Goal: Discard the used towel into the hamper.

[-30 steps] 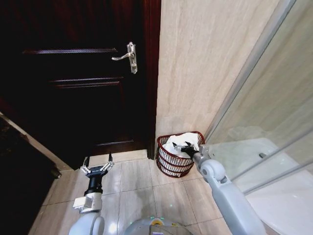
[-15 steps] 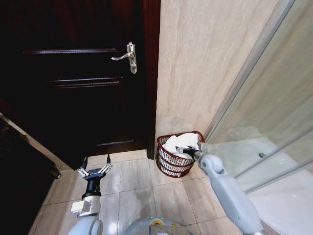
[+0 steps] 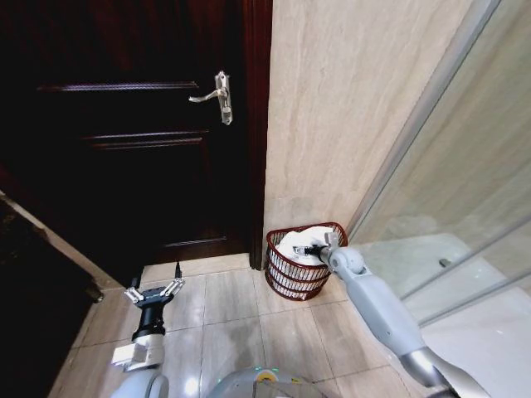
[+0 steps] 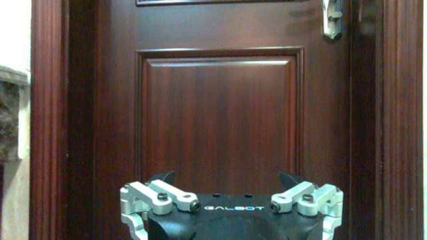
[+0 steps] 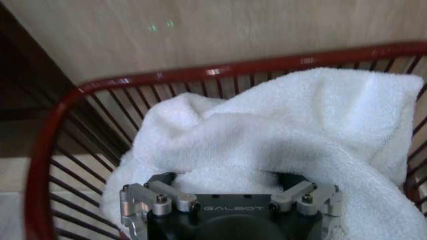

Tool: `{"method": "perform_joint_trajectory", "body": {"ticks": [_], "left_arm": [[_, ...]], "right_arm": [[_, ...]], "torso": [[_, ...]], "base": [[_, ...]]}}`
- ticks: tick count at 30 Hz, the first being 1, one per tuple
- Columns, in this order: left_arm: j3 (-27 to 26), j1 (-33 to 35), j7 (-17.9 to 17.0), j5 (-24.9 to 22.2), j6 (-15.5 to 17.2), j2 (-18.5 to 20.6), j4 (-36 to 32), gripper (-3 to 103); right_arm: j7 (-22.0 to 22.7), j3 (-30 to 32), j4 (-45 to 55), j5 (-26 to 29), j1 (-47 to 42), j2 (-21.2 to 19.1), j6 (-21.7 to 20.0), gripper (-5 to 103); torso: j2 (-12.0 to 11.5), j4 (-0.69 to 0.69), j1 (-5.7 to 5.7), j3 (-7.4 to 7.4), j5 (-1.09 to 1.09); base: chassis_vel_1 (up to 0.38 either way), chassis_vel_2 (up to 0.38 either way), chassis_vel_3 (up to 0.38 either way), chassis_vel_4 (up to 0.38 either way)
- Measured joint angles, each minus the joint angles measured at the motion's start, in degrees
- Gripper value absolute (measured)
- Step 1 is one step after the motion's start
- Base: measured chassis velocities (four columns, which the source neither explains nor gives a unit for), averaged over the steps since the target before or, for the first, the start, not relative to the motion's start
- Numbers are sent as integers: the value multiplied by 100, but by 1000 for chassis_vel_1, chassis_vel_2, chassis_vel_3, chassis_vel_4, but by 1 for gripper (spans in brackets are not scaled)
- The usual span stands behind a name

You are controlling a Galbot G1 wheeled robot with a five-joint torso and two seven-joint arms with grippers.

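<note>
Right gripper [image 3: 309,249] sank deeper, jaws spread, onto crumpled white terry towel [image 5: 280,145] heaped in round red-brown wire hamper [image 3: 284,274], lower centre; left gripper [image 3: 153,292] open, lower left.

White towel in the hamper by the door, right gripper over it.

The hamper [image 3: 300,263] stands on the tiled floor [image 3: 249,332], just right of the dark door [image 3: 124,133] and against the beige wall [image 3: 348,108]. A white towel [image 3: 300,242] lies heaped inside it. The right gripper [image 3: 310,249] reaches over the hamper's rim onto the towel. The left gripper [image 3: 155,288], fingers [image 3: 133,293] spread, hangs above the floor left of the hamper, before the door. A glass panel [image 3: 448,207] rises right of the hamper.
</note>
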Motion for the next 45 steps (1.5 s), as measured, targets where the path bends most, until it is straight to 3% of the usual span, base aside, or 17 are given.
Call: {"method": "perform_joint_trajectory", "body": {"ticks": [14,21,25,27,29,31,32,34,38,41,44,45], "left_arm": [[-231,46,3,-91,-106,0,-3,100],[-178,9,4,-100,-81,0,-15,100],[-103,-23,4,-90,-73,-1,-7,100],[-65,-7,11,-84,-20,1,-63,100],[-58,2,14,-88,6,-1,-87,100],[-58,16,42,-128,66,-1,-136,100],[-58,16,42,-128,66,-1,-136,100],[-62,33,127,-171,144,0,-171,100],[-35,-1,245,-231,304,1,-273,100],[10,-84,321,-361,577,-1,-436,100],[-2,-250,485,-672,1059,44,-651,100],[-2,-250,485,-672,1059,44,-651,100]], "right_arm": [[-241,-26,-822,-406,265,328,20,100],[117,254,262,-394,-175,145,268,100],[350,502,1304,-544,-686,-38,637,100],[580,620,2078,-601,-1119,-221,1186,100],[630,654,2301,-621,-1232,-277,1341,100],[825,769,2968,-769,-1570,-404,1960,100],[825,769,2968,-769,-1570,-404,1960,100],[974,896,3491,-989,-1880,-440,2369,100],[1068,1129,4193,-1399,-2496,-341,2583,100],[1075,1322,4593,-1841,-3113,-153,2694,100],[942,1767,4873,-2503,-3879,103,2970,100],[942,1767,4873,-2503,-3879,103,2970,100]], "torso": [[0,0,0,0,0],[-1,0,0,1,1],[-1,0,0,0,0],[-1,-2,0,0,1],[0,-1,0,0,0],[0,0,0,0,0],[0,0,0,0,0],[0,2,0,0,0],[0,0,0,-1,1],[0,0,0,-1,1],[0,-1,-1,-1,0],[0,-1,-1,-1,0]], "base": [[0,0,0,0],[0,0,0,0],[0,0,0,0],[0,0,0,0],[0,0,0,0],[0,0,0,0],[0,0,0,0],[0,0,0,0],[0,0,0,0],[0,0,0,0],[0,0,0,0],[0,0,0,0]]}}
